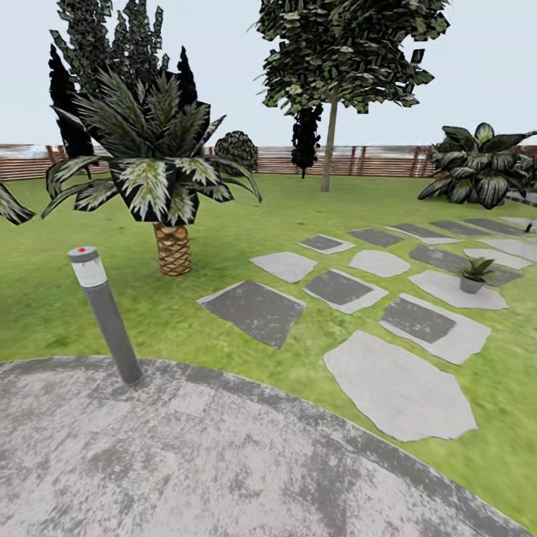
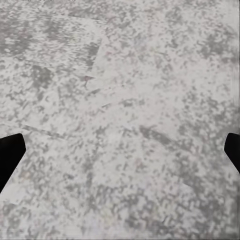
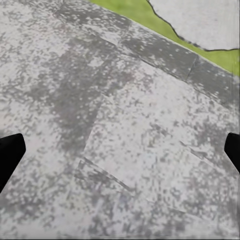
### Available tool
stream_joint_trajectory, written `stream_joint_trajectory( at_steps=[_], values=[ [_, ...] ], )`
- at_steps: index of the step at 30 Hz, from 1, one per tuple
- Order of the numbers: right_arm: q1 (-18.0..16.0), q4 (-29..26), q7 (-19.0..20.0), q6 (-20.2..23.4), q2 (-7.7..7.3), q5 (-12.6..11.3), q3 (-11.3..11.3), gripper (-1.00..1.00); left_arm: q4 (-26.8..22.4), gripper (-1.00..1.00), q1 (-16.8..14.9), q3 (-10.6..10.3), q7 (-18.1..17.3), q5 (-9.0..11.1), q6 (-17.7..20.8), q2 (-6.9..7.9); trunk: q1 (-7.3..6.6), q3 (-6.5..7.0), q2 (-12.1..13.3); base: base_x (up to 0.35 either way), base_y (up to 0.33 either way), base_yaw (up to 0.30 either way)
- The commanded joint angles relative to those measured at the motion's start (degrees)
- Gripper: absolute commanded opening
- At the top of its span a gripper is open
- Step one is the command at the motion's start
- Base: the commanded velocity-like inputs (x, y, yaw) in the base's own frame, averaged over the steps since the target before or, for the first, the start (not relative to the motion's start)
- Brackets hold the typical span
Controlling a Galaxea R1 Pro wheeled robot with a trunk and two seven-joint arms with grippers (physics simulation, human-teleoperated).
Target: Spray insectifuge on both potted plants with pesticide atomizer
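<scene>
Item: potted plant (image 1: 474, 273). Position: right of the head view, about mid-height, standing on a pale stone paver (image 1: 455, 290) among the stepping stones that run toward the upper right. Appearance: a low rosette of pointed green leaves rising from a small grey pot, upright, small in the frame. A second such plant cannot be made out; a dark speck at the far right edge is too small to identify.

Item: sprayer. Not located. A grey post (image 1: 107, 316) with a pale cap and a red dot leans at the left of the head view, at the edge of the patio (image 1: 194, 462); it reads as a garden lamp, though this is a judgement.

Item: left end effector (image 2: 120, 155). Dark fingertips at opposite edges of the left wrist view, spread wide, nothing between them; speckled grey patio below.

Item: right end effector (image 3: 120, 155). Likewise spread wide and empty, over the patio, with a strip of lawn (image 3: 150, 15) and a paver edge at the top of the right wrist view.

Governing relation: the plant lies ahead and to the right, well apart from both end effectors, across lawn and pavers. The right arm is judged nearer. Travel comes before any reach.

Other: palm (image 1: 160, 179), upper left; tree (image 1: 339, 67), top centre; fence (image 1: 283, 160) across the background.
</scene>
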Motion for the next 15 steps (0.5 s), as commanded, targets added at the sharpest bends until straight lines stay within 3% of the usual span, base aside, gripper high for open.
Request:
stream_joint_trajectory(
  at_steps=[1,15],
  values=[
    [0.0,0.1,0.0,-0.2,0.01,0.0,0.0,1.0,0.0,1.0,0.0,0.0,0.0,0.0,-0.2,0.01,0.22,-0.27,-0.4,0.0,0.0,-0.274],
    [-0.1,0.1,0.0,-0.2,0.0,0.0,0.0,1.0,0.0,1.0,0.0,-0.1,0.0,-0.1,-0.2,0.01,3.29,-3.28,-6.1,0.0,0.0,-0.274]
  ],
)
